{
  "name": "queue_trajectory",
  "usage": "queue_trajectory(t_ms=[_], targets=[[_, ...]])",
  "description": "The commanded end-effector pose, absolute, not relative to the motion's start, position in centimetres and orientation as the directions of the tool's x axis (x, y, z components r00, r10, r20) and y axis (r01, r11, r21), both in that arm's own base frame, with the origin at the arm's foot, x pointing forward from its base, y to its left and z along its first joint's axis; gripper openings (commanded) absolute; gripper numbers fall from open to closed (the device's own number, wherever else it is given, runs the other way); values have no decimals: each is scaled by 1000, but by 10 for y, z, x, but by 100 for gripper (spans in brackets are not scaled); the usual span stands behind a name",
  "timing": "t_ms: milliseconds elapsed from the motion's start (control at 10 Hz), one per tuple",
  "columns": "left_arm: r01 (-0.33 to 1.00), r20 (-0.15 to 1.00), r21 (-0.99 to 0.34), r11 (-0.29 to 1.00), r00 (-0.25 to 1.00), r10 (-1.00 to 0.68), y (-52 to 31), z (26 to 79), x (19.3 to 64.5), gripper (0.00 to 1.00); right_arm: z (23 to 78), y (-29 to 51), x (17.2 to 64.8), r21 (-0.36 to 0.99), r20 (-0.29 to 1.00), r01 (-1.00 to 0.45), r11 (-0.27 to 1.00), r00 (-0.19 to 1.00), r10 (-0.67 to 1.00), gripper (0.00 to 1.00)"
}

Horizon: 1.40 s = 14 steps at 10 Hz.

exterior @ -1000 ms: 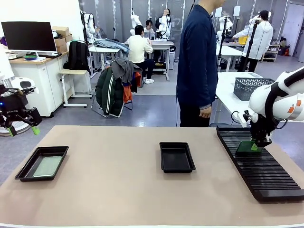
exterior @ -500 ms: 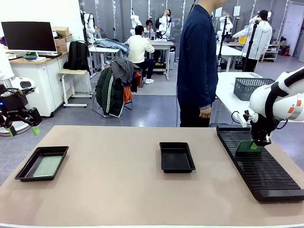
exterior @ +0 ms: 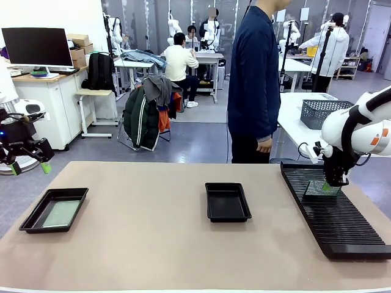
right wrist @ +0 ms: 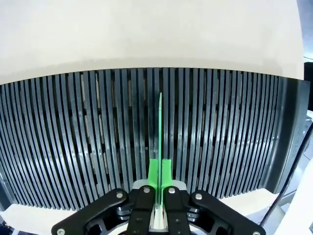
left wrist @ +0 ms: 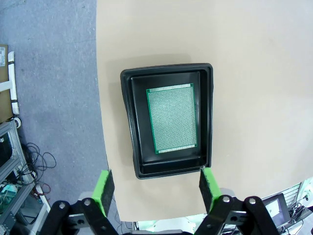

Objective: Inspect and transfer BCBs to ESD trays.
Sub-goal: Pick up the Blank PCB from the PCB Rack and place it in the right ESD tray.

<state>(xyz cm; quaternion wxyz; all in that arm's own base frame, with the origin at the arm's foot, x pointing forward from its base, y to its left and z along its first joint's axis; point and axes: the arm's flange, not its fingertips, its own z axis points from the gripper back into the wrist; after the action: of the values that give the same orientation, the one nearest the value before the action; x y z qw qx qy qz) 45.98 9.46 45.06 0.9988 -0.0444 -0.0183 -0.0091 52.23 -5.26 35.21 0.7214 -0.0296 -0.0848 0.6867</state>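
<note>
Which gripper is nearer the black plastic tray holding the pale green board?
Left. The left gripper hovers above the black plastic tray; the right gripper is at the black ribbed rack.

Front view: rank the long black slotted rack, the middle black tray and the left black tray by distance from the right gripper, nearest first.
From the right gripper:
1. Long black ribbed slotted rack, under it, right side.
2. Empty shallow black plastic tray, table centre.
3. Black plastic tray holding a grey-green board, far left.
</note>
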Motion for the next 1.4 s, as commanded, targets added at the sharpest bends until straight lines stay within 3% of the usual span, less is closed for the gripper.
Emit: queue_trajectory(t_ms=[0, 1000, 1300], targets=[[17, 44, -88, 996, 999, -13, 95, 450, 459, 93, 352, -52, 522, -159, 82, -986, 55, 42, 996, 0], [17, 44, -88, 996, 999, -13, 95, 450, 459, 93, 352, -52, 522, -160, 82, -986, 56, 43, 996, 3], [17, 44, -88, 996, 999, -13, 95, 450, 459, 93, 398, -57, 512, -171, 59, -983, 67, 57, 997, 3]])
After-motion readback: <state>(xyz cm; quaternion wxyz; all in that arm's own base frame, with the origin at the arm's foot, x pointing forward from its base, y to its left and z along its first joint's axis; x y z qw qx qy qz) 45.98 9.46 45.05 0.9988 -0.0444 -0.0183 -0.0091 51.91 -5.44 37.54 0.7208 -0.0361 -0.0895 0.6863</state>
